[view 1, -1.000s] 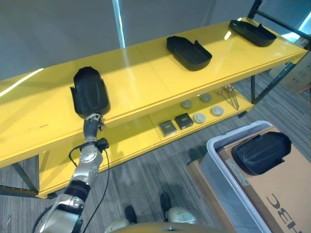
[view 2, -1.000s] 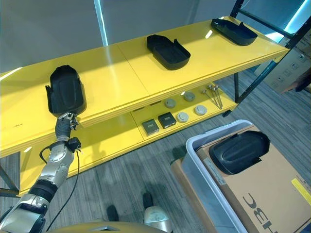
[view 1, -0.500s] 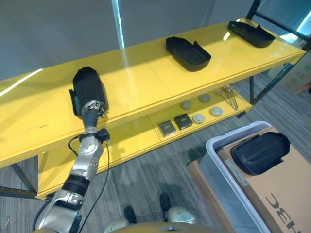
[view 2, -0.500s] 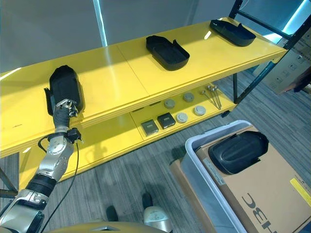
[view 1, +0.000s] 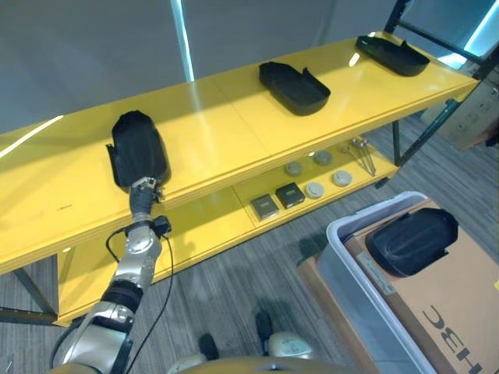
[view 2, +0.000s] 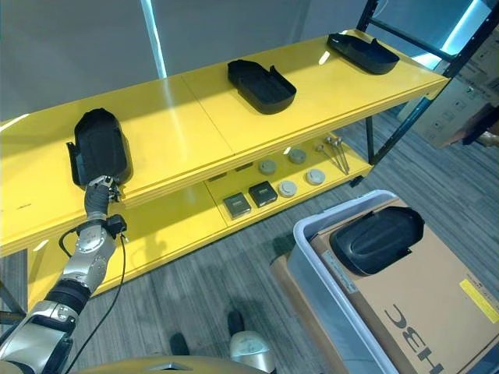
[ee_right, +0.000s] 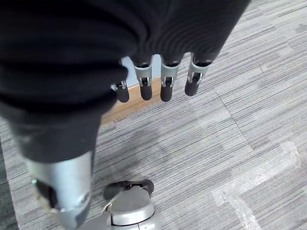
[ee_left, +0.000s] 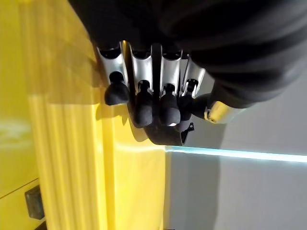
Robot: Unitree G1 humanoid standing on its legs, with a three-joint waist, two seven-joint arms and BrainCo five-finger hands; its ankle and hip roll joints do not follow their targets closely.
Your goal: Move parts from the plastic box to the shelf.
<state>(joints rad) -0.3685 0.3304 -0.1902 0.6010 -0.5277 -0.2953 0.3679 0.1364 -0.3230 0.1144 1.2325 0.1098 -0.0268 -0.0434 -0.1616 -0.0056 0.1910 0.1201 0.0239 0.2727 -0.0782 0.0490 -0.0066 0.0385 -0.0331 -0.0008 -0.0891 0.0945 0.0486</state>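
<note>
Your left hand (view 1: pixel 143 187) sits at the near end of the black part (view 1: pixel 137 148) on the yellow shelf (view 1: pixel 234 125), fingers (ee_left: pixel 139 103) curled against it. Uncurl them straight back (no dragging), leaving it flat; another part (view 1: pixel 411 240) waits in the plastic box (view 1: pixel 343 273).

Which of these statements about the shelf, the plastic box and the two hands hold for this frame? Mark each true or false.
1. Three black parts lie on the top shelf. True: the left part, the middle part and the far right part.
2. The plastic box is empty. False: one black part rests on cardboard in it.
3. The left hand is at the left part's near end, at the shelf's front edge. True.
4. The right hand grips a part. False: it hangs open over the carpet, holding nothing.
5. The lower shelf holds only black trays. False: small discs and square blocks lie there.
</note>
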